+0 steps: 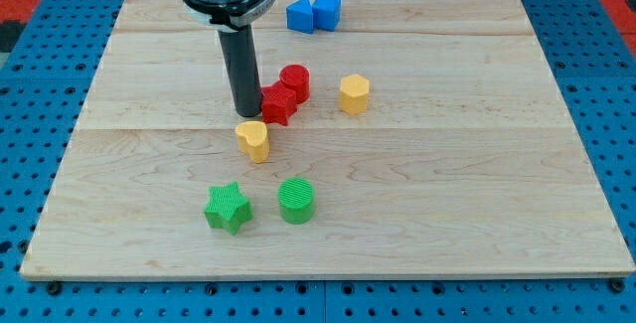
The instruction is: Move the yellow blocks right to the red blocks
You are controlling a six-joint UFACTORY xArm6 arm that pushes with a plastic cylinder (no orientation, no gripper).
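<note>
Nearest the view's bottom on the pale wooden table [477, 204] sit a green star-shaped block [228, 208] and a green round block [296, 201]. Beyond them a yellow heart-shaped block [253, 140] lies just below my tip [247, 114]. There is no hand, only the dark rod, touching the red star-shaped block [278, 103]. A red round block [294, 80] adjoins it; a yellow hexagonal block [354, 93] stands to the right. Farthest, two blue blocks [313, 13].

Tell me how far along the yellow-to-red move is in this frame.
Partly done. The yellow hexagonal block already sits to the view's right of the red cylinder and red star block, a small gap away. In hand: my tip stands just left of the red star, above the yellow heart-shaped block. Left: that heart block lies below-left of the reds, not yet on their right.
</note>
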